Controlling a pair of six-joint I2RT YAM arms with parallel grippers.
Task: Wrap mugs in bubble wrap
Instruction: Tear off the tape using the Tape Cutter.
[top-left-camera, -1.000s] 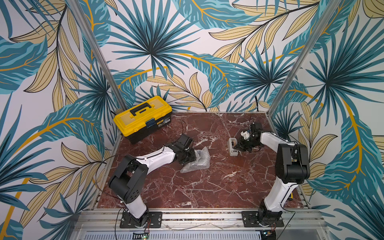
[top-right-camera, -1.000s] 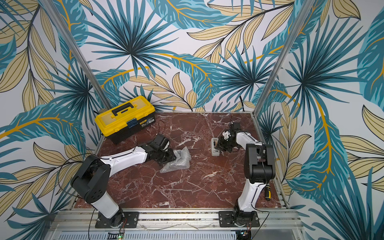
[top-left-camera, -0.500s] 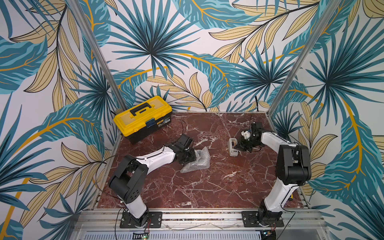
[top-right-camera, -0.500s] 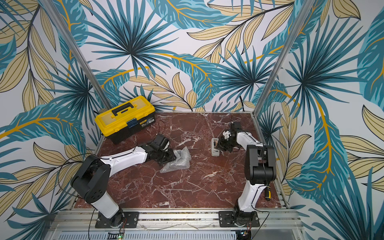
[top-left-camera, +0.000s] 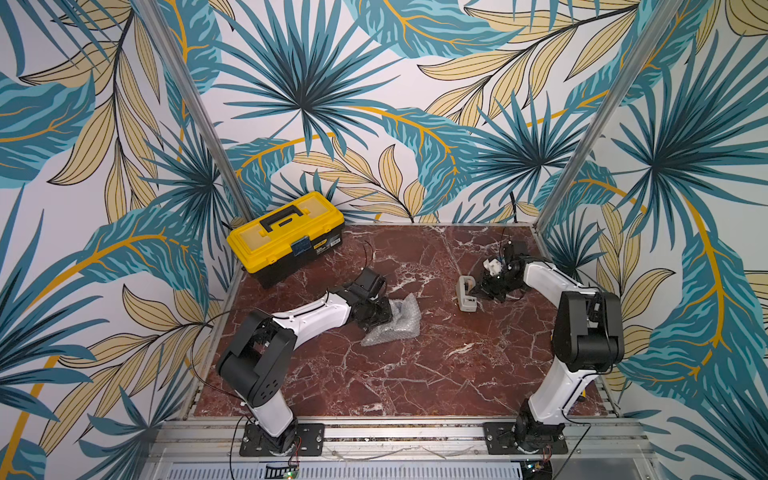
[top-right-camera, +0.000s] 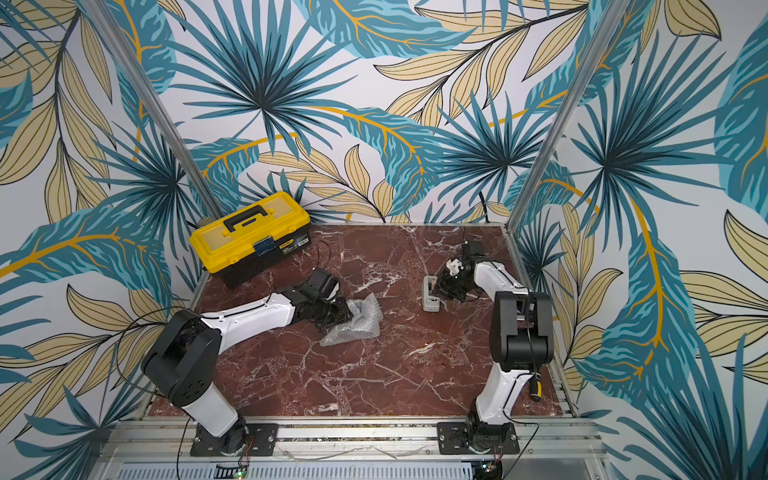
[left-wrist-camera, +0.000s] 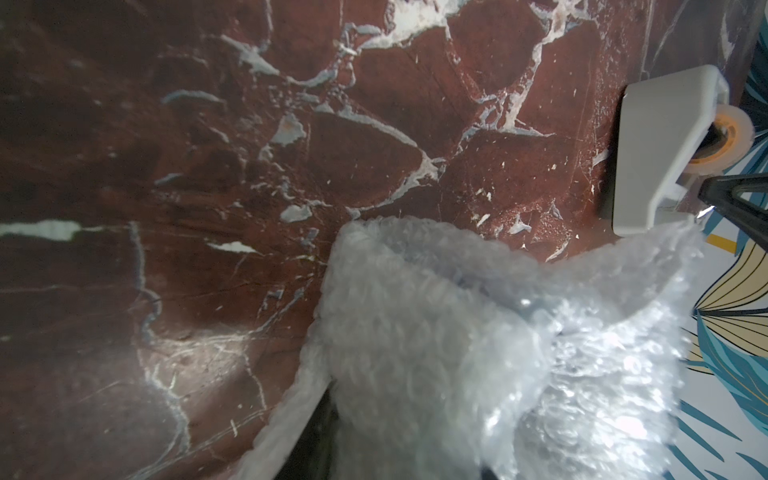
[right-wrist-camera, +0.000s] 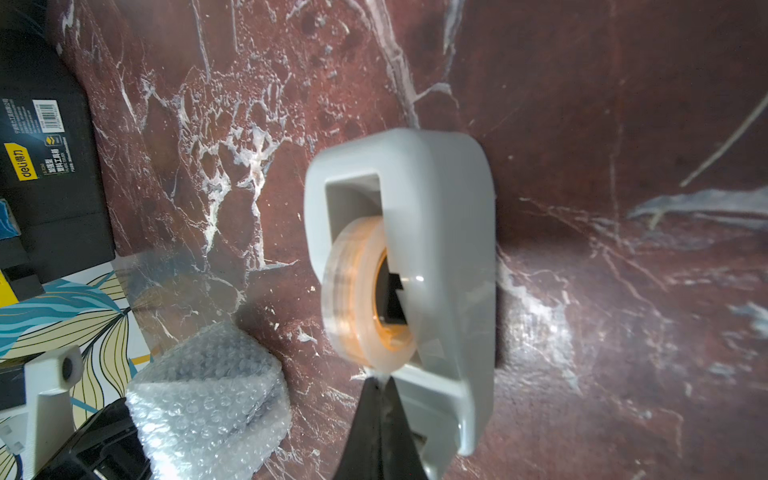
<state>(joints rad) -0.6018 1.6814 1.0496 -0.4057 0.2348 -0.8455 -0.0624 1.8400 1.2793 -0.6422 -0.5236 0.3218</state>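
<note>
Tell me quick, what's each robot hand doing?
The left gripper is closed on the bubble wrap.
The right gripper is shut, tips at the tape dispenser.

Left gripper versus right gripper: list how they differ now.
The left gripper clamps the bubble wrap bundle; the right gripper is shut tight at the tape dispenser. The left gripper is half buried in wrap; the right gripper shows bare. Both sit low over the table.
</note>
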